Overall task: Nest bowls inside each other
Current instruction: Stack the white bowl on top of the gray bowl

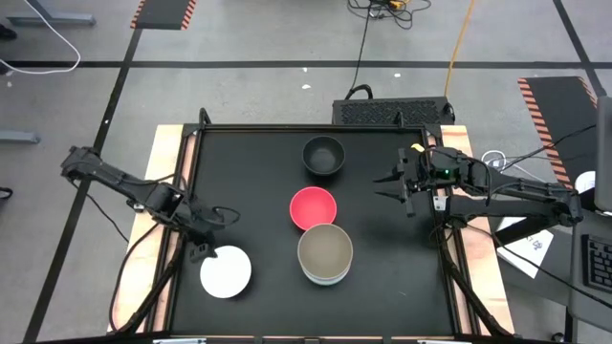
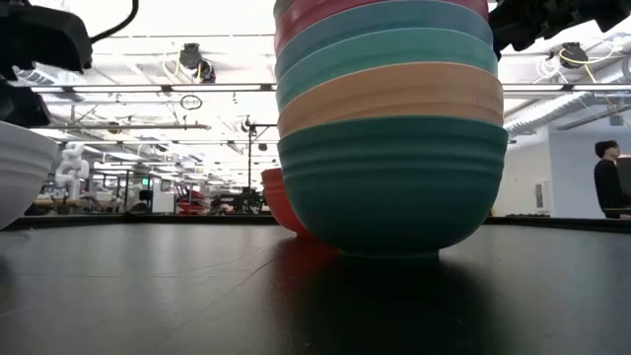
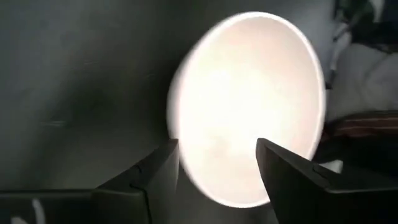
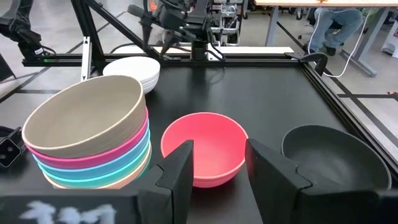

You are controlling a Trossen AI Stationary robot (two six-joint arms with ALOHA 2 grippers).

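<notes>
While both arms hang over the black table (image 1: 258, 162), the scene reads so:

Left gripper (image 1: 204, 232): lower left of the high view, just above the white bowl (image 1: 227, 271); fingers parted around the bowl's near rim in the left wrist view, gripping nothing that I can tell.

Right gripper (image 1: 387, 187): right of centre in the high view, fingers parted, empty, well apart from the bowls.

Stack (image 1: 325, 254): lower centre of the high view; taupe bowl (image 4: 84, 115) on top, then magenta, blue, cyan, peach, green bowl (image 2: 392, 182) at the bottom.

Red bowl (image 1: 314, 208): alone, just above the stack, not touching it.

Black bowl (image 1: 323, 155): alone, upper centre.

Person (image 2: 611, 177): far right of the low view, in the room beyond.
</notes>
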